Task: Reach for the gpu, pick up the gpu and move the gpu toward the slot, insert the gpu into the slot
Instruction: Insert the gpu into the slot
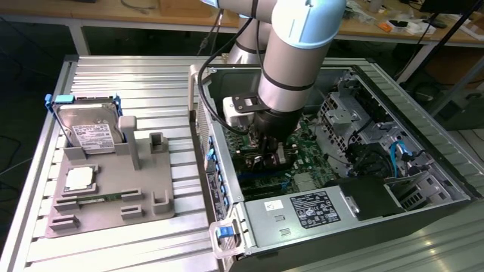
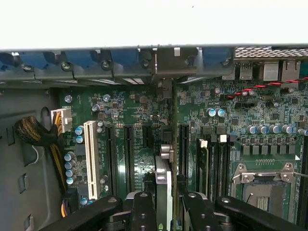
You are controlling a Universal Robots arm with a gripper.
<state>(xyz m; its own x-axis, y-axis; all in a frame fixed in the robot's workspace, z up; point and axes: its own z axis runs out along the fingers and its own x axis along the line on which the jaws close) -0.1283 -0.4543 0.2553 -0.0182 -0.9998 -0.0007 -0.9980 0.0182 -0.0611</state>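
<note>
The open computer case [image 1: 363, 187] lies on its side on the slatted metal table [image 1: 136, 73]. The robot arm [image 1: 291, 51] reaches down into it and blocks the middle of the motherboard [image 1: 318, 161] in the exterior view, so the gripper itself is hard to make out there. From the wrist view, the gripper [image 2: 166, 204] is clamped on the gpu [image 2: 163, 178], seen edge-on as a thin upright card between the two black fingers [image 2: 144, 207]; its fan is not visible from this angle and its lower part is cut off. The card stands over the green motherboard, in line with the long black expansion slots [image 2: 129, 154], just beside one of them; whether its edge is touching a slot I cannot tell. A white slot [image 2: 90, 159] stands further off.

Inside the case, towards the exterior view's right, sit a power supply [image 1: 302, 212] with a label and a drive cage [image 1: 344, 116].

On the table, well apart from the case, a grey fixture [image 1: 113, 192] holds a silver hard drive [image 1: 87, 127] upright, a processor chip [image 1: 79, 178] lying flat, and a slim green memory stick [image 1: 98, 199].
</note>
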